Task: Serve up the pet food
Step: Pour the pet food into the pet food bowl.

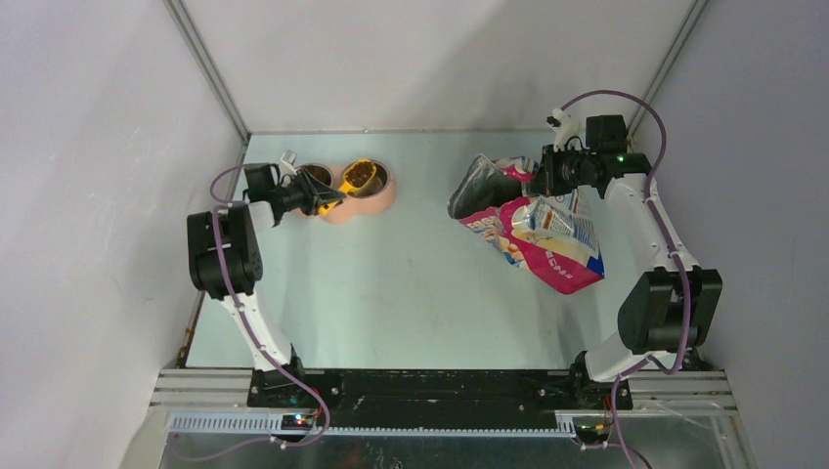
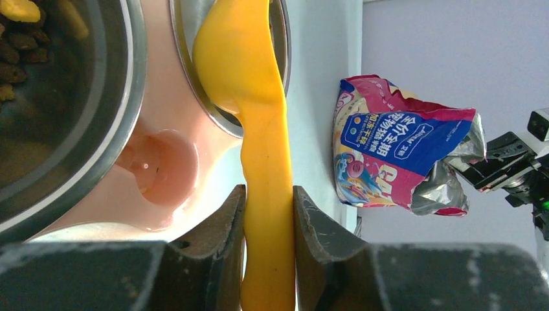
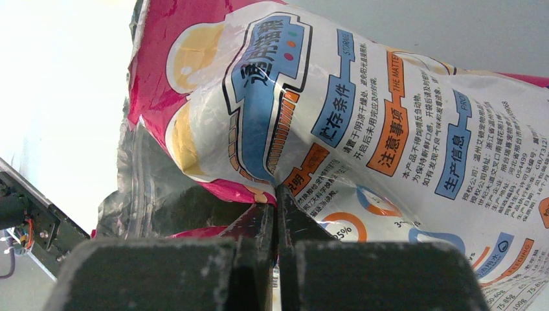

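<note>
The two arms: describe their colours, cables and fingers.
Both the left arm and right arm have white links, bulky black joint housings and a purple cable running alongside. The fingers are black, scuffed pale at the edges.

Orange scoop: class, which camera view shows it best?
Left wrist view: the orange scoop is close, its handle clamped by the left gripper. The top view shows it small, over the pink feeder; the right wrist view misses it.
</note>
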Tool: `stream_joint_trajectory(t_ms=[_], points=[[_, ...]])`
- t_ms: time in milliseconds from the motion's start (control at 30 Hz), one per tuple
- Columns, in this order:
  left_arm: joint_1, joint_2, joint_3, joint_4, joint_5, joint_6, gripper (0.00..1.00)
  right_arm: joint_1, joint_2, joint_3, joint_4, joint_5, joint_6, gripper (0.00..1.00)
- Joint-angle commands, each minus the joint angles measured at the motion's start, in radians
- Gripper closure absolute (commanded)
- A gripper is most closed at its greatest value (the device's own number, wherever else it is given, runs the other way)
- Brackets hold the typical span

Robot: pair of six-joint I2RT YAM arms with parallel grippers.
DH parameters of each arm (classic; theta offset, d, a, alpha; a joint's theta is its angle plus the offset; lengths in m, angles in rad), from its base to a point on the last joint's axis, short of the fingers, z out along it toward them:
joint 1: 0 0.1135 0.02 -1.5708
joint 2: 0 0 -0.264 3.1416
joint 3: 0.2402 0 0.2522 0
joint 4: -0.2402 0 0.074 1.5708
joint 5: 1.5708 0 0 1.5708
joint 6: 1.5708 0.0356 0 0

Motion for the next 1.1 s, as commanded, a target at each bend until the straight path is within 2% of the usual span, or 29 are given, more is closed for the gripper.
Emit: stream_joint_trajectory(t_ms=[0,400,1067], points=[[0.007,-0.065,0.050,-0.030,-0.001,0.045,1.00,-0.020,-0.029,-0.004,0.032,0.038,-0.013,1.00],[0.007,-0.086,0.087,-0.110,0.001,0.088,1.00,-0.019,-0.030,-0.004,0.033,0.039,-0.014,1.00],[0.007,-0.123,0.148,-0.381,-0.032,0.258,1.00,-0.019,-0.035,-0.007,0.032,0.037,-0.015,1.00]])
